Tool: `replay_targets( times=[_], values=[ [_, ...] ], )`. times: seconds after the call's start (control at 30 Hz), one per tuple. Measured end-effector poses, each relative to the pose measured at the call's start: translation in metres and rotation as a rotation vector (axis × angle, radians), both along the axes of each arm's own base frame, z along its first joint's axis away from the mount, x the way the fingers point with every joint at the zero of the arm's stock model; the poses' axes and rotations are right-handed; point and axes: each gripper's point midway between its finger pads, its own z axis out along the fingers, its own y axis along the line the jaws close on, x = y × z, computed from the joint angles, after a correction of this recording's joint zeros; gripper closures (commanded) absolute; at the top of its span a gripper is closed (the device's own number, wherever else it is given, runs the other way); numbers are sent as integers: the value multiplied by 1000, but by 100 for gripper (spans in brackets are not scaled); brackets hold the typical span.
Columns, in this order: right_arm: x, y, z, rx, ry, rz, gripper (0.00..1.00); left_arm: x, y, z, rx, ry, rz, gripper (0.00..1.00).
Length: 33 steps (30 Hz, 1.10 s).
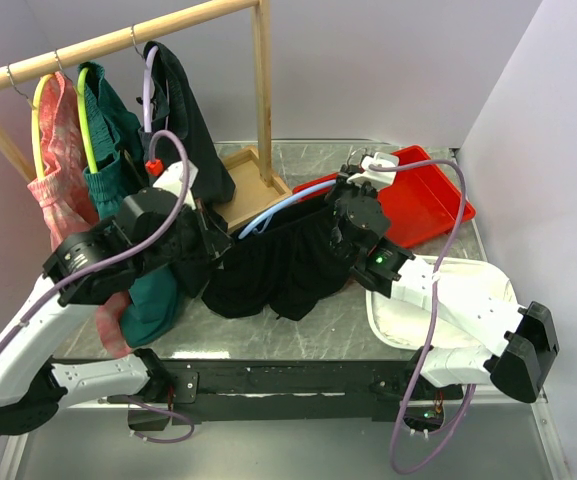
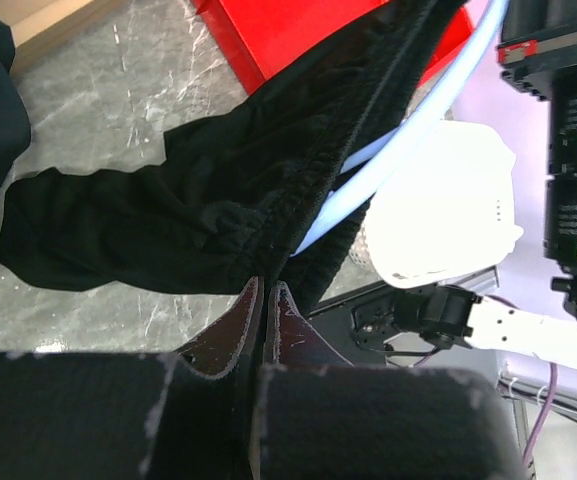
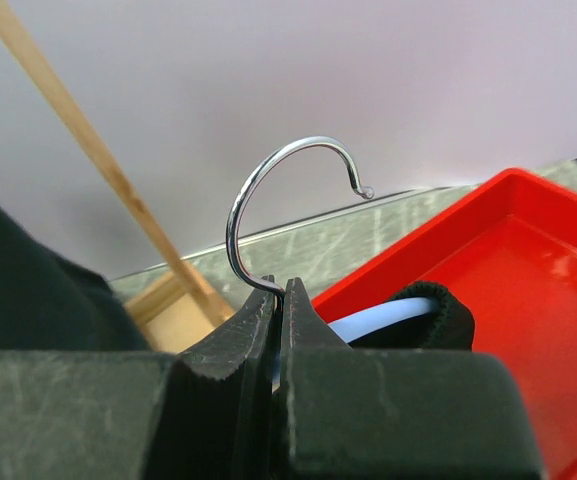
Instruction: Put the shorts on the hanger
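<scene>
The black shorts [image 1: 273, 265] hang spread over the table's middle, stretched between my two grippers. The light blue hanger [image 1: 286, 202] runs through the waistband, and its arm shows in the left wrist view [image 2: 393, 150]. My left gripper [image 1: 208, 262] is shut on the shorts' waistband edge [image 2: 238, 225], its jaws pressed together [image 2: 265, 290]. My right gripper [image 1: 346, 215] is shut on the hanger at the base of its metal hook [image 3: 268, 190], fingertips closed [image 3: 281, 288]. The shorts' waistband wraps the blue arm [image 3: 438, 305] beside the jaws.
A wooden rack [image 1: 118, 40] at the back left holds pink checked shorts [image 1: 58, 150], dark green shorts [image 1: 113, 140] and a black garment [image 1: 183, 110]. A red tray [image 1: 428, 200] sits back right, a white basket [image 1: 468, 300] front right, the rack's wooden base [image 1: 253, 185] behind the shorts.
</scene>
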Motion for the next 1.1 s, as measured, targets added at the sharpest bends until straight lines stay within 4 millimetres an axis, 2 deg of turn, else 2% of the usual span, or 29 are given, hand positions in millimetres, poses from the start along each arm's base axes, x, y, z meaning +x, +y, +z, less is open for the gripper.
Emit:
replay_targets(
  times=[0.2, 0.57, 0.9, 1.1],
  values=[
    [-11, -1, 6, -56, -25, -34, 100, 3, -6, -11, 28, 25, -8, 99],
    [-32, -3, -3, -147, -44, -71, 100, 7, -13, -46, 105, 110, -9, 99],
    [-48, -3, 0, -162, -117, -31, 100, 7, -10, -43, 85, 129, -10, 99],
    [-62, 6, 10, -185, -164, 26, 100, 5, -3, -44, 91, 154, -9, 99]
  ],
)
